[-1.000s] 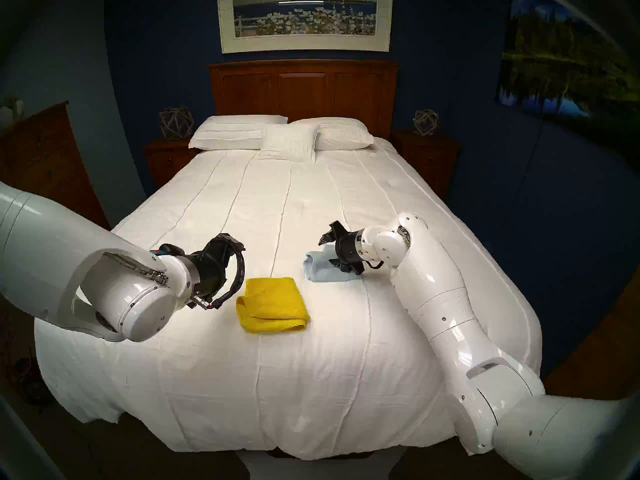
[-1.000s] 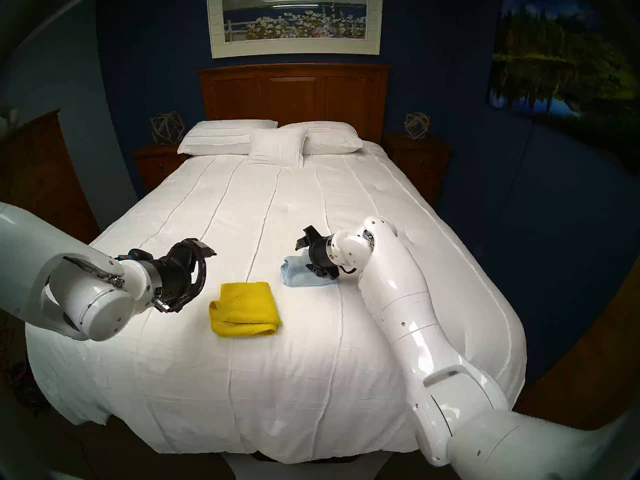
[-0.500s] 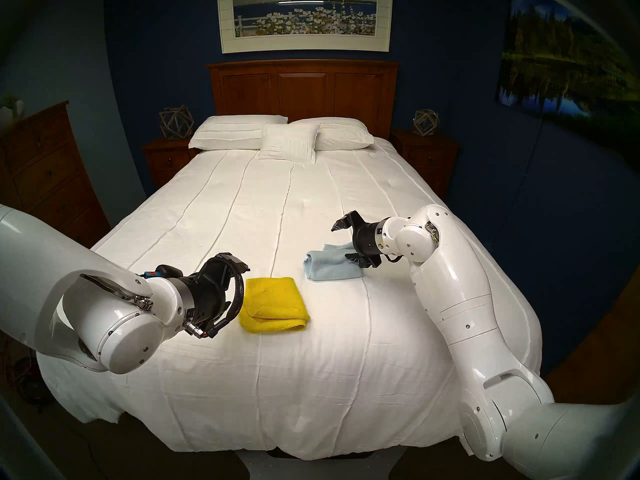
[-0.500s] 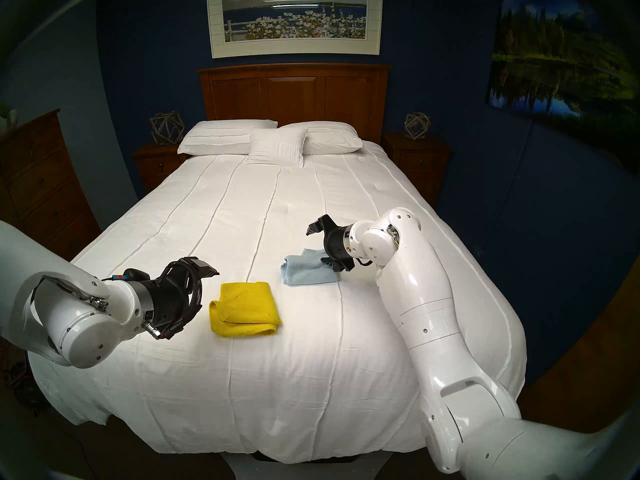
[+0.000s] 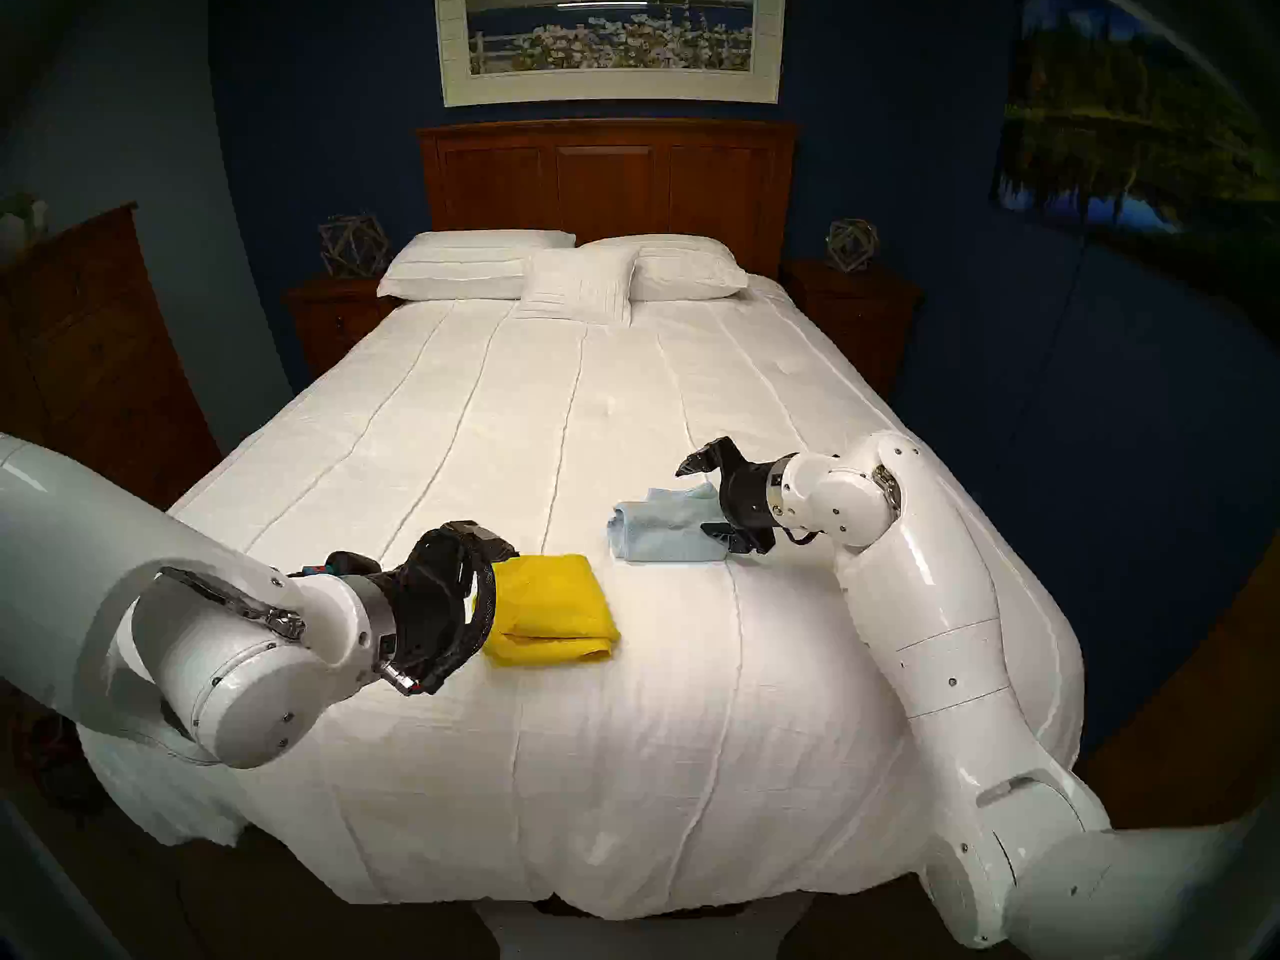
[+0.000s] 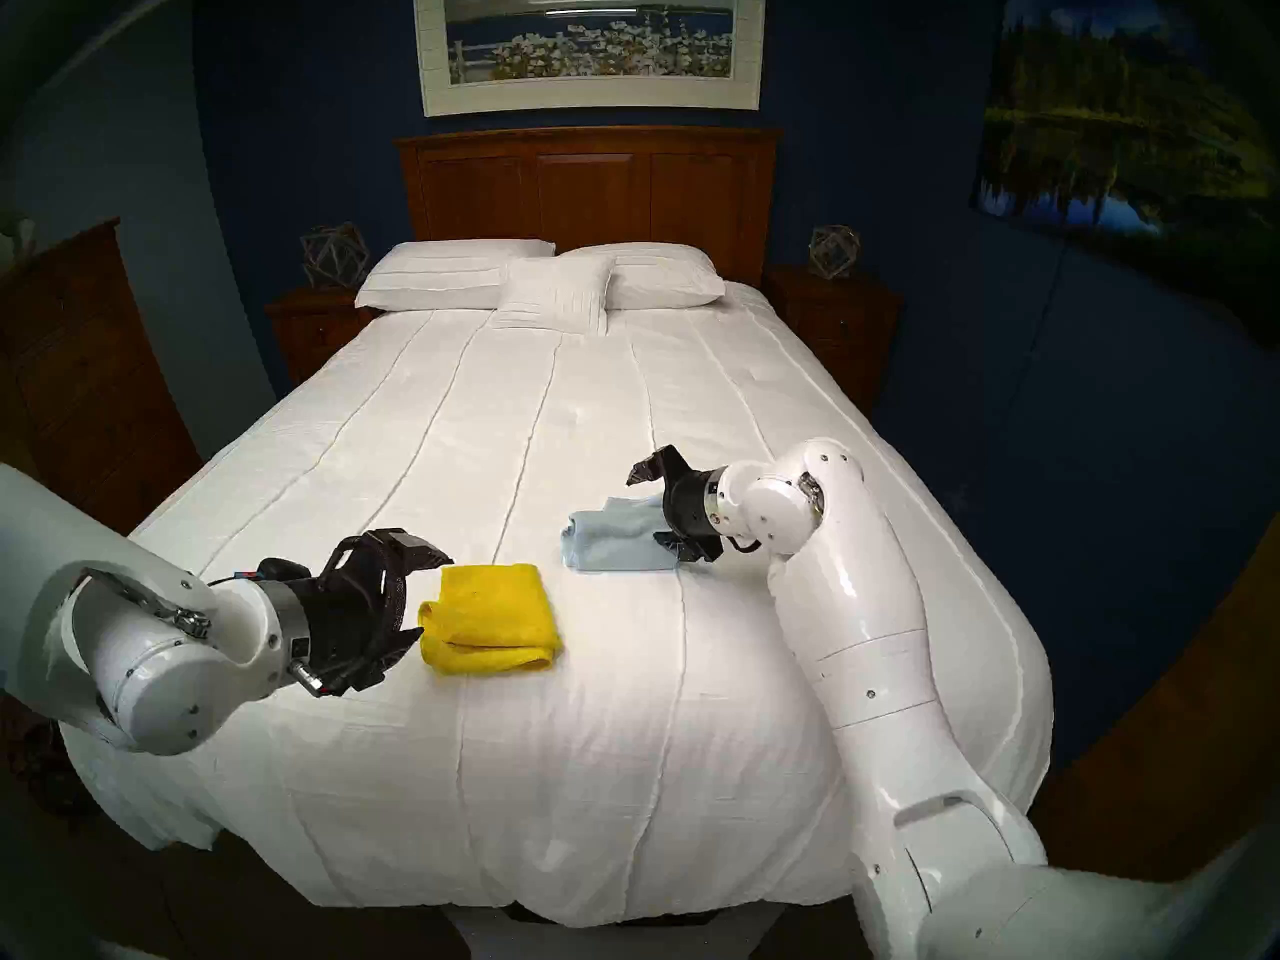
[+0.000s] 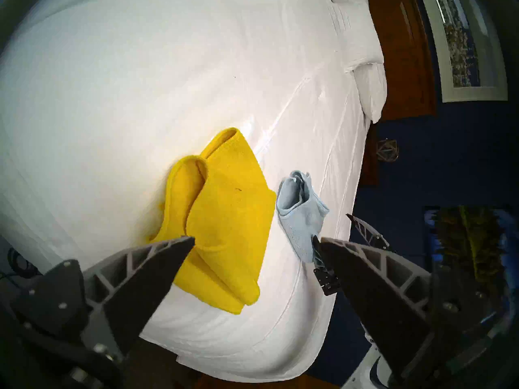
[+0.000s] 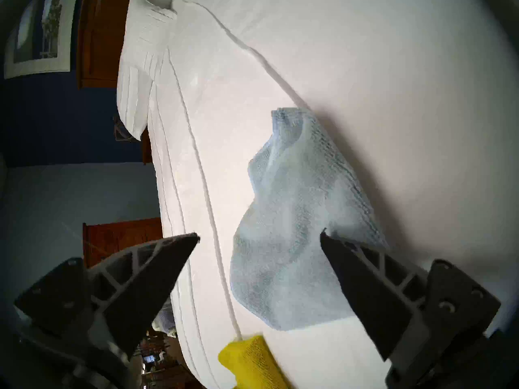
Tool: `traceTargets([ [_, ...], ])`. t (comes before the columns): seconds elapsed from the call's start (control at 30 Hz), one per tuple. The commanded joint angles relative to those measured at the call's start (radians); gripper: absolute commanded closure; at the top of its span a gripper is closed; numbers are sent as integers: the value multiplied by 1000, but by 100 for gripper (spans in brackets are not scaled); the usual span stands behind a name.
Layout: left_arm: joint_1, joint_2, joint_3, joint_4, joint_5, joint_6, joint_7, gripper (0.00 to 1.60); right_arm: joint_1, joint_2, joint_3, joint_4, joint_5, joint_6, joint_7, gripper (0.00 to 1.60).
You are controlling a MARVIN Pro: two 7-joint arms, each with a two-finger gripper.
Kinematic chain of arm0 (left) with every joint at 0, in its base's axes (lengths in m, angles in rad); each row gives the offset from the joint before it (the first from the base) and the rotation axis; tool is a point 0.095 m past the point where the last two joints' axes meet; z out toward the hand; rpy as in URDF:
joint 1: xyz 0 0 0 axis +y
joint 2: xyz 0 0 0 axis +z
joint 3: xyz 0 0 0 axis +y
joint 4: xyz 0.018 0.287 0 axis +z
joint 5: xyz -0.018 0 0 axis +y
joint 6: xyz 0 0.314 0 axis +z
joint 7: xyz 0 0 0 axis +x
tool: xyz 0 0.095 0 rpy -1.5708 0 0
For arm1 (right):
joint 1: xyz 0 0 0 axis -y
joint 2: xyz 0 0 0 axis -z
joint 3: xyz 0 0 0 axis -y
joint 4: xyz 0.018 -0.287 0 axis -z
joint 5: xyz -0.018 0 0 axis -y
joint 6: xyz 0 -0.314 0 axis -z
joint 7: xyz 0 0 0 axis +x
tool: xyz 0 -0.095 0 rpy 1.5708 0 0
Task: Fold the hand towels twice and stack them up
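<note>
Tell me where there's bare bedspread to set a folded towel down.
Free: the wide bedspread between the towels and pillows, and the strip by the foot edge. Crowded: around the yellow towel and blue towel, with open grippers beside each.

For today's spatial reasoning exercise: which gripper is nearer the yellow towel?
Left. The left gripper is open right at the yellow towel's left edge; the right gripper is open over the light blue towel.

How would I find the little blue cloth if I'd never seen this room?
Look at the big white bedspread near its foot end. Two small folded cloths lie there apart; the pale blue microfibre one lies farther back, beside the right gripper, not the bright yellow one.
</note>
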State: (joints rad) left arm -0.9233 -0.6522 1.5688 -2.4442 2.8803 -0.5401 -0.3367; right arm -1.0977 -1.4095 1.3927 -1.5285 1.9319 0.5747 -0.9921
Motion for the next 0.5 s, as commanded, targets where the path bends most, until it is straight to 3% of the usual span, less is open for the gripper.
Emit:
traceTargets([
  [0.0, 75, 21, -30, 1, -1, 30, -34, 0, 7, -2, 7, -32, 1, -5, 5, 0],
  [0.17, 107, 6, -46, 1, -1, 25, -33, 0, 2, -4, 10, -31, -1, -9, 6, 0],
  [0.4, 187, -23, -109, 1, -4, -49, -29, 0, -9, 0, 15, -28, -4, -10, 16, 0],
  [0.47, 214, -56, -129, 1, -1, -97, -25, 0, -12, 2, 18, -33, -3, -10, 14, 0],
])
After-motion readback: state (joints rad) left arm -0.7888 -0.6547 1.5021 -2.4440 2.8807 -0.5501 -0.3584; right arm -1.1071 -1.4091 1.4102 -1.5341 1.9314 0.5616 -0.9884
